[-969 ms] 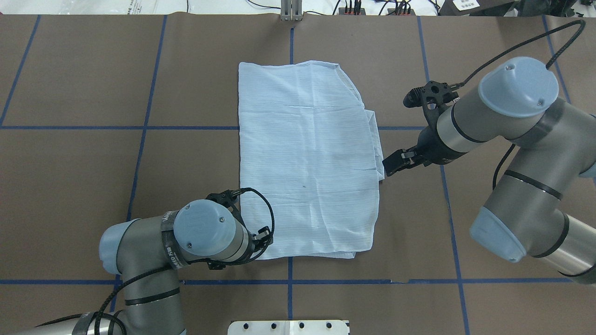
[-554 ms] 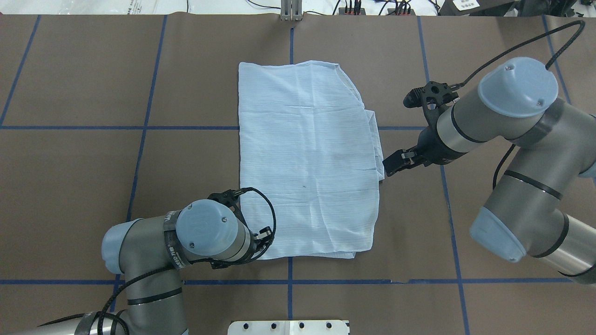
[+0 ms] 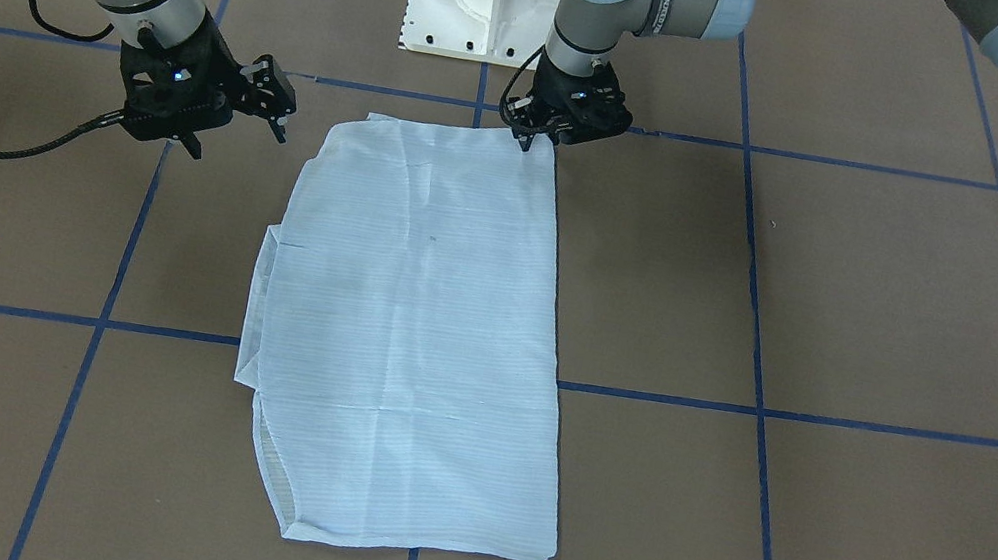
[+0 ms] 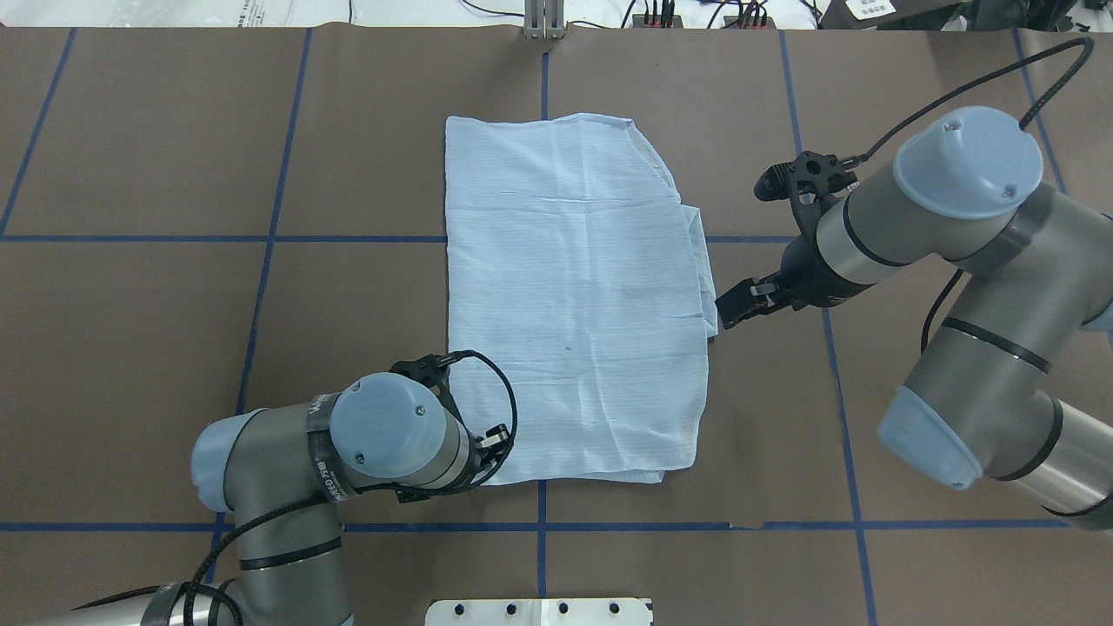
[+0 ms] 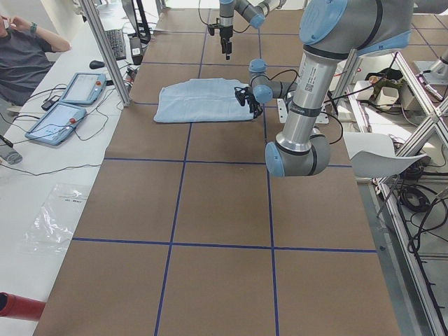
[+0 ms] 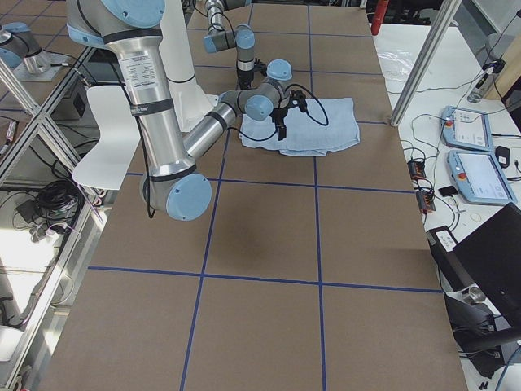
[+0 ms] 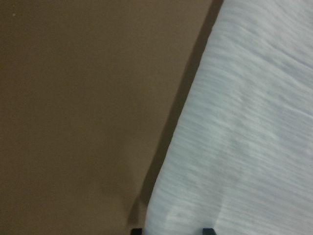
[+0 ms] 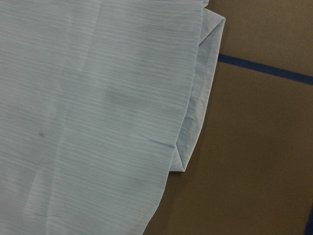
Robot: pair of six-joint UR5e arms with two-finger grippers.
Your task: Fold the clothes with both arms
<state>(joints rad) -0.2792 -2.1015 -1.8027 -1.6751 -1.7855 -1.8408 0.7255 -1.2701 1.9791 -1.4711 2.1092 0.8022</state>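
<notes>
A light-blue striped shirt point(image 4: 565, 296), folded into a rectangle, lies flat in the middle of the brown table point(image 4: 156, 304). The left gripper point(image 3: 535, 136) is at the shirt's corner nearest the robot, with its fingertips slightly apart and the cloth's corner between them. The right gripper point(image 4: 735, 309) hovers just beside the opposite long edge. It is wide open.

brown table point(image 4: 130, 348); blue tape grid point(image 4: 263, 287); white base point(image 3: 479, 3); two tablets point(image 5: 57, 120); seated person point(image 5: 24, 59)

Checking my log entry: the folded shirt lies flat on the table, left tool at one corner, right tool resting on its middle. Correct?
No. The right tool hangs beside the shirt, over bare table, not on its middle; the exterior front-facing view shows the gap.
</notes>
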